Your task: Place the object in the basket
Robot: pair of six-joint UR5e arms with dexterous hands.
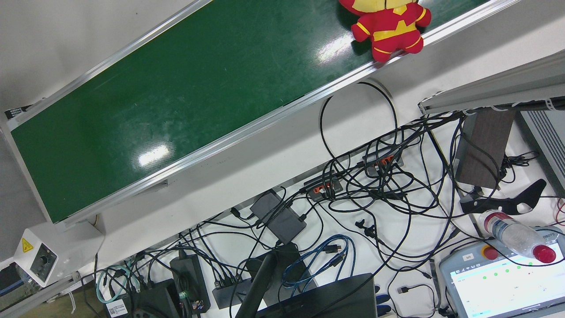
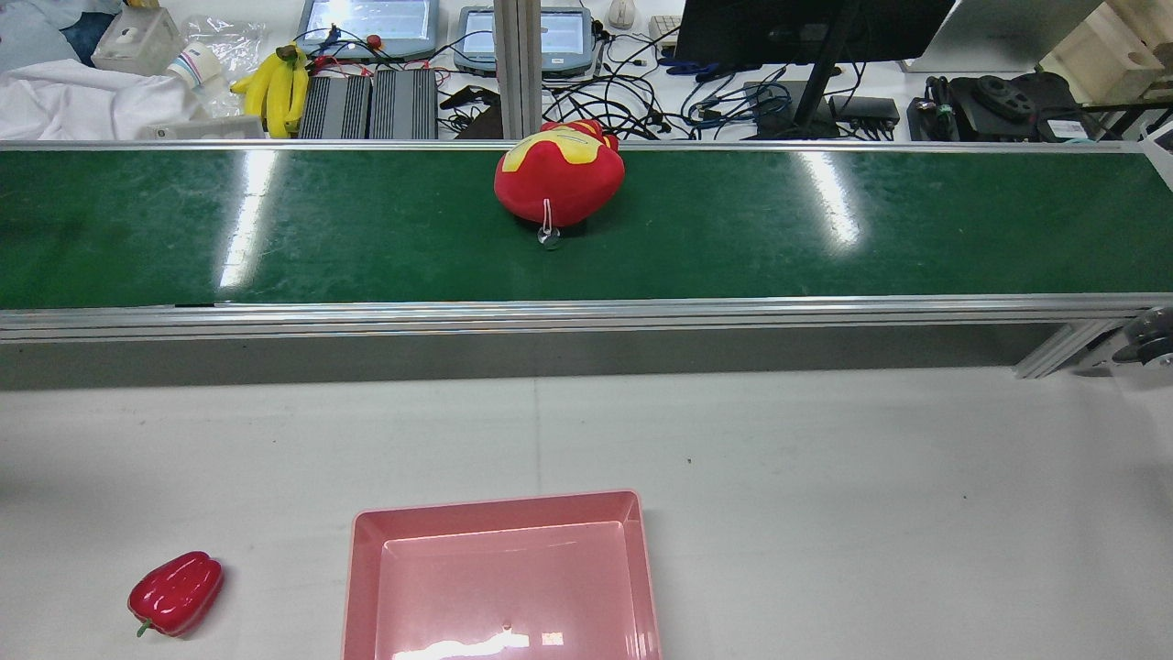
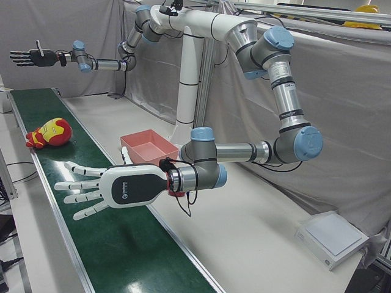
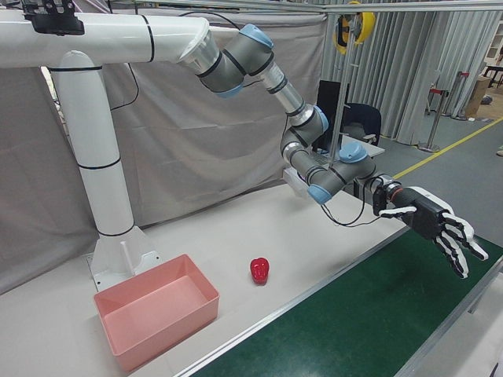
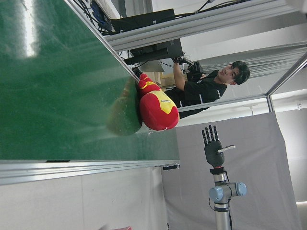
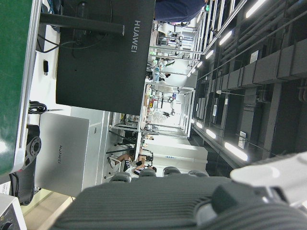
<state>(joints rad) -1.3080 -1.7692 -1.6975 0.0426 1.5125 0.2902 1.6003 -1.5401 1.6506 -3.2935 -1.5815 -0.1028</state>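
Note:
A red and yellow plush toy (image 2: 559,174) lies on the green conveyor belt (image 2: 825,238), near its far edge; it also shows in the front view (image 1: 390,26), the left-front view (image 3: 50,132) and the left hand view (image 5: 156,108). The pink basket (image 2: 499,509) stands empty on the white table (image 2: 871,477). My left hand (image 3: 116,189) is open, fingers spread, hovering over the belt well short of the toy; it also shows in the right-front view (image 4: 432,220). My right hand (image 3: 33,57) is open and raised high beyond the toy.
A red bell pepper (image 2: 176,593) lies on the table left of the basket, also in the right-front view (image 4: 260,269). Behind the belt are cables, monitors, tablets and bananas (image 2: 275,87). A person (image 5: 211,86) stands past the belt's far side.

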